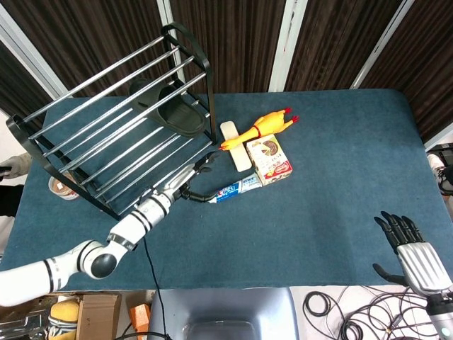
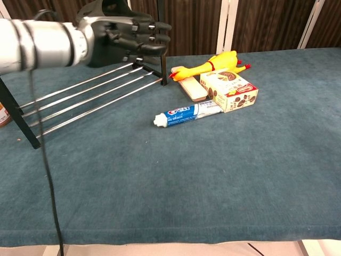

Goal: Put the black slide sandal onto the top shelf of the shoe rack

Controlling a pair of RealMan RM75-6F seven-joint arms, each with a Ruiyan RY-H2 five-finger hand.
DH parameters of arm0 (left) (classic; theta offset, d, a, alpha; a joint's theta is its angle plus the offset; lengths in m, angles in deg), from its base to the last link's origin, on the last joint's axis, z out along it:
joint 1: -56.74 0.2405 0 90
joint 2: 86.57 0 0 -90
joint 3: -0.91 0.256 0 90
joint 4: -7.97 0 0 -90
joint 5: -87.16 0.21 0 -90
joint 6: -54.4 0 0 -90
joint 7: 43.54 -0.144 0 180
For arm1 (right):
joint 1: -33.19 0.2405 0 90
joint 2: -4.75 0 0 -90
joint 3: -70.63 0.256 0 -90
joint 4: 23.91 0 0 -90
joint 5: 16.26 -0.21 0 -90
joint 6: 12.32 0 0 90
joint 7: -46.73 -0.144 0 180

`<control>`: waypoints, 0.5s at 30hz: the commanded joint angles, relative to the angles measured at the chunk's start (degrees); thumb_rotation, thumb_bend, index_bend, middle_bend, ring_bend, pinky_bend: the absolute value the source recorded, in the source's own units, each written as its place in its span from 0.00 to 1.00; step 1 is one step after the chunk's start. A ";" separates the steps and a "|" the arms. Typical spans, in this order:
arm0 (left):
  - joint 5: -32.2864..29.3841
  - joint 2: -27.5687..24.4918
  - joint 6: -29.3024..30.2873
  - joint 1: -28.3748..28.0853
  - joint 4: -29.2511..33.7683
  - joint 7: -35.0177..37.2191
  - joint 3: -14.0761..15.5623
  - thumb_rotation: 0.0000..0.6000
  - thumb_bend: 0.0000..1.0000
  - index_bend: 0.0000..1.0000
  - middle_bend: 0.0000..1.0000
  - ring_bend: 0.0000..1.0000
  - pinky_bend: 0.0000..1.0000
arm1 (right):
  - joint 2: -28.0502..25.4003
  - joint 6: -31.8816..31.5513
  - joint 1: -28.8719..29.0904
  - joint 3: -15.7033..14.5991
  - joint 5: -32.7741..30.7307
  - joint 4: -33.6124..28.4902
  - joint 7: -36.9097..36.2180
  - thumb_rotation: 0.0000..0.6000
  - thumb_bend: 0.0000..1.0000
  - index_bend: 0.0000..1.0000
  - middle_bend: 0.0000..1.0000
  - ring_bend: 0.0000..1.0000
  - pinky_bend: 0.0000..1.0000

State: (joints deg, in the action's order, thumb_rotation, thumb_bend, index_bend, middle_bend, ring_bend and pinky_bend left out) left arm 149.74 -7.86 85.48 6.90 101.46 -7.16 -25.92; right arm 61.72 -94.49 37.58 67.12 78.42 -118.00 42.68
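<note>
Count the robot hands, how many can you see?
2. The left robot hand hangs empty over the table beside the rack, by the toothpaste. The right robot hand hangs past the table's near right corner, fingers spread.

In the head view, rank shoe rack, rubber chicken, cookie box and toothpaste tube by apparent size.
1. shoe rack
2. rubber chicken
3. cookie box and toothpaste tube: too alike to rank.

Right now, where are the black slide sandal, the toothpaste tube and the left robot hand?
black slide sandal (image 1: 172,117), head view, on its strap.
toothpaste tube (image 2: 189,113), chest view, on the middle of its body.
left robot hand (image 2: 125,41), chest view, on the back of the hand.
</note>
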 commanded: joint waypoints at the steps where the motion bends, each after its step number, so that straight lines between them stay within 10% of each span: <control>1: 10.13 -8.74 11.82 11.63 12.25 -5.20 6.85 0.78 0.32 0.00 0.02 0.01 0.14 | 0.07 -0.07 -0.10 -0.02 -0.04 -0.10 0.24 1.00 0.16 0.00 0.01 0.00 0.00; 5: 17.81 -17.30 19.28 19.75 15.68 -13.41 14.68 0.63 0.32 0.00 0.04 0.05 0.15 | 0.08 -0.09 -0.22 -0.01 -0.25 -0.32 0.58 1.00 0.16 0.00 0.01 0.00 0.00; 9: 18.99 -25.63 30.08 30.31 15.70 -36.20 23.29 0.74 0.39 0.00 0.01 0.04 0.15 | 0.41 0.19 -0.27 0.06 -0.65 -0.37 1.56 1.00 0.16 0.00 0.01 0.00 0.00; 12: 15.72 -20.36 47.15 39.17 13.67 -54.97 24.58 0.94 0.41 0.00 0.01 0.02 0.14 | 0.71 0.84 -0.05 0.21 -1.14 -0.55 2.47 1.00 0.16 0.00 0.01 0.00 0.00; 15: 18.81 -14.93 55.17 43.87 9.21 -54.16 26.34 1.00 0.41 0.00 0.01 0.00 0.12 | 0.99 1.60 0.20 0.23 -1.46 -0.79 3.36 1.00 0.16 0.00 0.01 0.00 0.00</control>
State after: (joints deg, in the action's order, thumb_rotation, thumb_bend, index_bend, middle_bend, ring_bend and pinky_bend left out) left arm 167.63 -28.31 114.83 35.63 114.15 -42.66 -7.20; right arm 62.59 -93.08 37.67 67.34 77.07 -118.69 45.85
